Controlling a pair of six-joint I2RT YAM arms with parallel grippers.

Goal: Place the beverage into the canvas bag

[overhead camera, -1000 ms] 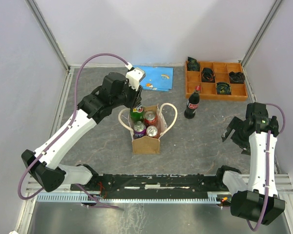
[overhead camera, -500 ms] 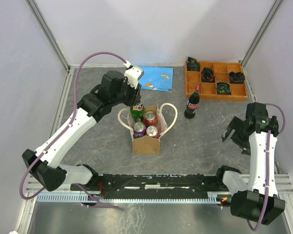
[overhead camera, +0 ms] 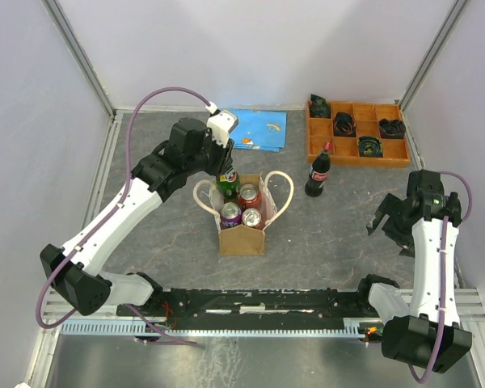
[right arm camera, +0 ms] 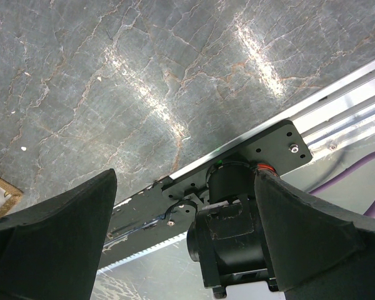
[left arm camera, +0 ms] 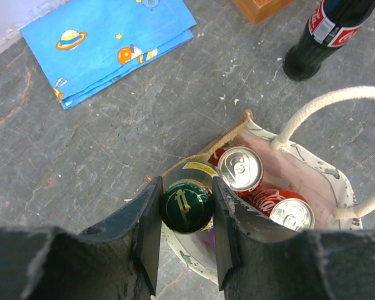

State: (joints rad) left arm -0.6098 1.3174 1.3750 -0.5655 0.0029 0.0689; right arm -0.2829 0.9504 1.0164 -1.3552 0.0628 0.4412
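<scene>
— Where's the bottle (left arm camera: 186, 209)?
— Upright in the bag's (overhead camera: 242, 240) far left corner, beside three cans (left arm camera: 239, 169) (green cap showing). The left gripper (left arm camera: 185, 194) is clamped on its cap.
— The right gripper (right arm camera: 184, 178)?
— Fingers spread, holding nothing, above the table (right arm camera: 112, 75), well right of the bag.

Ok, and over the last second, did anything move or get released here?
The left tool crept slightly toward the far left, still clamped on the green bottle, which stands in the far-left corner of the canvas bag. Nothing was let go. The open right tool, the cola bottle, the cans, the orange tray and the blue cloth stayed put.
</scene>
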